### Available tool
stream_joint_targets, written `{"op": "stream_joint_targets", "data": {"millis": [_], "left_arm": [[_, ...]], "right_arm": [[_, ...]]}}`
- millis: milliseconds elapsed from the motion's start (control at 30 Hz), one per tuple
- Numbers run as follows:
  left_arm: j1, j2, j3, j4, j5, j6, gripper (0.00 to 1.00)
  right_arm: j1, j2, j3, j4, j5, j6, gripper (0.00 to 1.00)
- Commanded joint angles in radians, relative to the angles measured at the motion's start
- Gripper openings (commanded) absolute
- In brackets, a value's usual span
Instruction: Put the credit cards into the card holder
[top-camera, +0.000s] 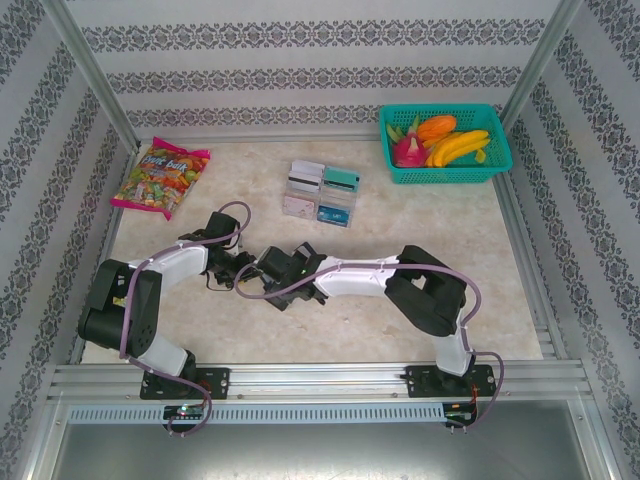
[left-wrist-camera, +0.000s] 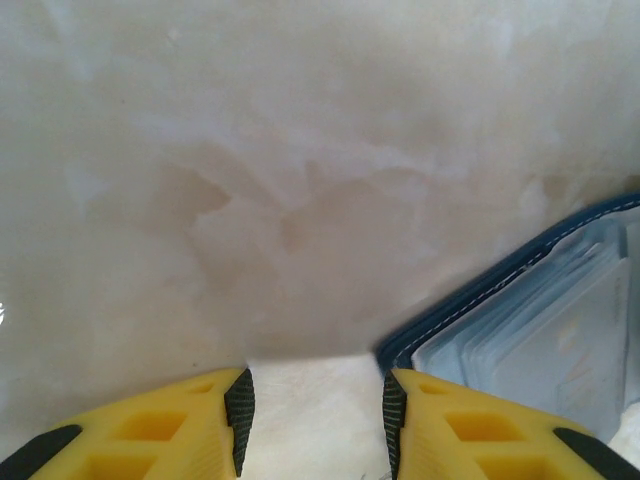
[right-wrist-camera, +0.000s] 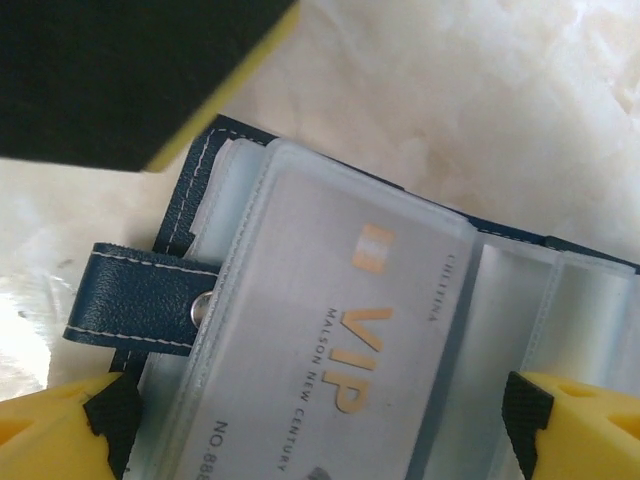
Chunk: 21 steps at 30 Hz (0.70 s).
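Done: VIP card was sleeved in card holder
Remaining: four credit cards were left out
Left gripper: fingers spread, empty
Right gripper: fingers spread

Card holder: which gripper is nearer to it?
Right. The right gripper hangs directly over the open card holder; the left gripper sits just off its corner.

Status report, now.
Left gripper open beside card holder; right gripper open, straddling it. Holder open, VIP card sleeved. Four credit cards in clear box on table. No obstruction.
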Motion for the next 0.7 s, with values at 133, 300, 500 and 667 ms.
{"op": "stream_joint_targets", "data": {"millis": [133, 300, 500, 667], "left_arm": [[-0.021, 0.025, -0.026, -0.004, 0.026, 0.001, 0.43], [-0.020, 0.023, -0.018, -0.009, 0.030, 0.002, 0.43], [-0.021, 0.013, -0.046, 0.046, 0.093, -0.033, 0.43], [-0.020, 0.025, -0.038, 0.054, 0.101, -0.034, 0.43]], "right_arm": [[-0.055, 0.000, -0.001, -0.023, -0.045, -0.013, 0.88], [-0.066, -0.053, -0.017, -0.014, -0.082, 0.010, 0.84], [-0.123, -0.221, -0.073, -0.002, -0.161, 0.102, 0.85], [-0.241, -0.302, -0.151, 0.003, -0.243, 0.179, 0.85]]}}
